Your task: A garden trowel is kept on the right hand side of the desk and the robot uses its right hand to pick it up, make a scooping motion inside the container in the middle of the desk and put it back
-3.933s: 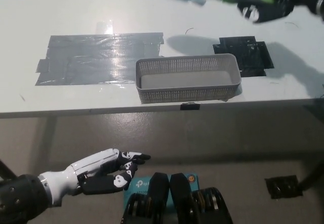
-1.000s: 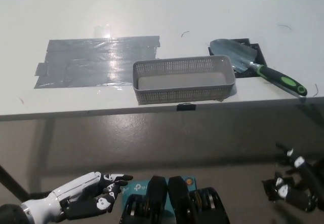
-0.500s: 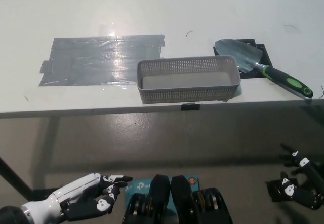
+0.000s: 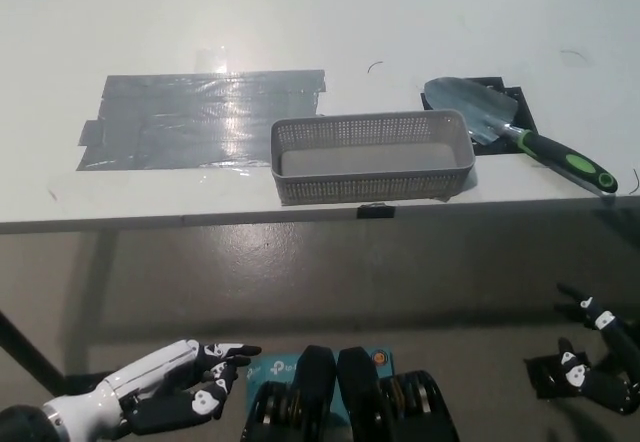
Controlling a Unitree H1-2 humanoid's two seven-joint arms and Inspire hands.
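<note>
A white tabletop (image 4: pixel 300 12) is seen from above, patched with grey tape (image 4: pixel 200 117) on which light is reflected; a grey-brown floor (image 4: pixel 300 272) is shown below.

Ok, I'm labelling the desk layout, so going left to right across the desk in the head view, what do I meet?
Grey tape patch → container → trowel
</note>
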